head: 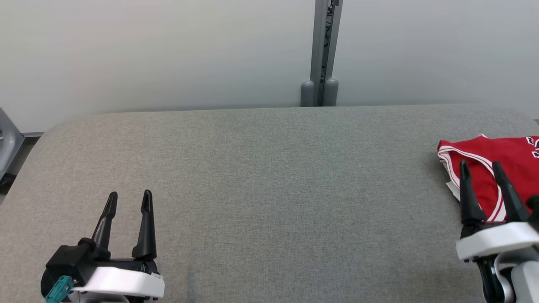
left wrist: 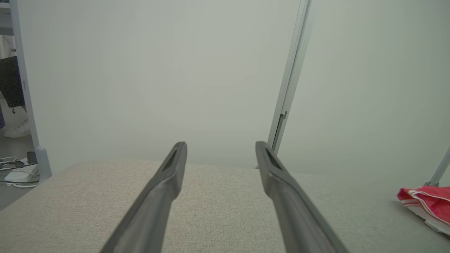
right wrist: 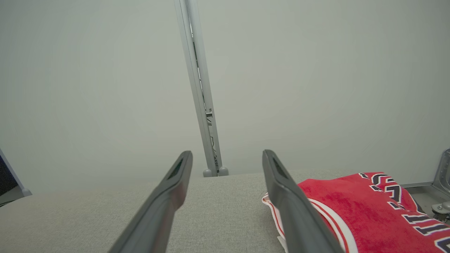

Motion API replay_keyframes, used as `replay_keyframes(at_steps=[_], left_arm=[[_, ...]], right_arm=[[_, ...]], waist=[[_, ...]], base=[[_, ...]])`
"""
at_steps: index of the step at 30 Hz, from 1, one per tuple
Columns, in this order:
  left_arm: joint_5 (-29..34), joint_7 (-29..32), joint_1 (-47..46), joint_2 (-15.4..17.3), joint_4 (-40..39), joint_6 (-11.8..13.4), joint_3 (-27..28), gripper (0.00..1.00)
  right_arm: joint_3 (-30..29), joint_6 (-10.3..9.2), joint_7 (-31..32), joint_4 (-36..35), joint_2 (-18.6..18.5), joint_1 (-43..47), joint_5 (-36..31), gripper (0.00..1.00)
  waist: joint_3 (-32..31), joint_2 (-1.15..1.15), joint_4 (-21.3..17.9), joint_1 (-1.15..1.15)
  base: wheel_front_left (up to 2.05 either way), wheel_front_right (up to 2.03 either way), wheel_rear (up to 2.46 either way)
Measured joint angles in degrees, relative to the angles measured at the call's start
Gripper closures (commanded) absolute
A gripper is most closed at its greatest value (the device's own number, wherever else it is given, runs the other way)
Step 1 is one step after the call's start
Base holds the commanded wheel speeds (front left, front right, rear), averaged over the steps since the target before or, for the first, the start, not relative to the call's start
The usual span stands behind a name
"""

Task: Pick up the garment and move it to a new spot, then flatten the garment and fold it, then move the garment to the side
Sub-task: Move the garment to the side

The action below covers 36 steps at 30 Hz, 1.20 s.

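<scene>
The upright grey post stands against the pale wall, its base just behind the far edge of the grey cloth-covered table. The red garment, trimmed in white with dark lettering, lies folded well to the right of the post at the table's right side, cut off by the head view's edge. The right gripper is right of the post and nearer the robot, its pincer released and holding nothing, its fingers over the garment's left edge; they do not touch the cloth. The left gripper sits far left of the post, its pincer also released and empty, over bare table. From the post toward the robot, a wide stretch of table lies open between the two grippers. Left of the post the table's far corner curves round.
</scene>
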Motion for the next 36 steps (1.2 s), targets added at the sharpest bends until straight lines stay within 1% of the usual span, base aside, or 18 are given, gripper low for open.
replay_keyframes(at_steps=[5,14,20,36], left_arm=[[-0.98,0.00,1.30,0.00,1.25,0.16,-0.25,0.00],[0.08,0.00,1.87,-0.03,5.37,-0.12,-1.45,0.00],[0.78,0.00,1.38,-0.02,6.01,-0.60,-1.92,0.00],[1.55,0.00,0.71,-0.02,5.99,-0.93,-2.23,0.00]], right_arm=[[1.33,0.00,-0.01,-1.98,0.45,4.32,-0.31,0.00],[3.27,0.00,-0.02,-3.89,2.36,8.89,-0.40,0.00],[6.34,0.00,-0.02,-4.57,2.60,9.21,-0.57,0.00],[6.92,0.00,-0.02,-4.14,2.69,9.48,-0.74,0.00]], waist=[[-0.38,0.00,0.52,0.00],[-0.69,0.00,0.51,0.00],[-0.74,0.00,0.07,0.00],[-0.43,0.00,0.08,0.00]], base=[[0.00,0.00,0.00],[0.00,0.00,0.00],[0.00,0.00,0.00],[0.00,0.00,0.00]])
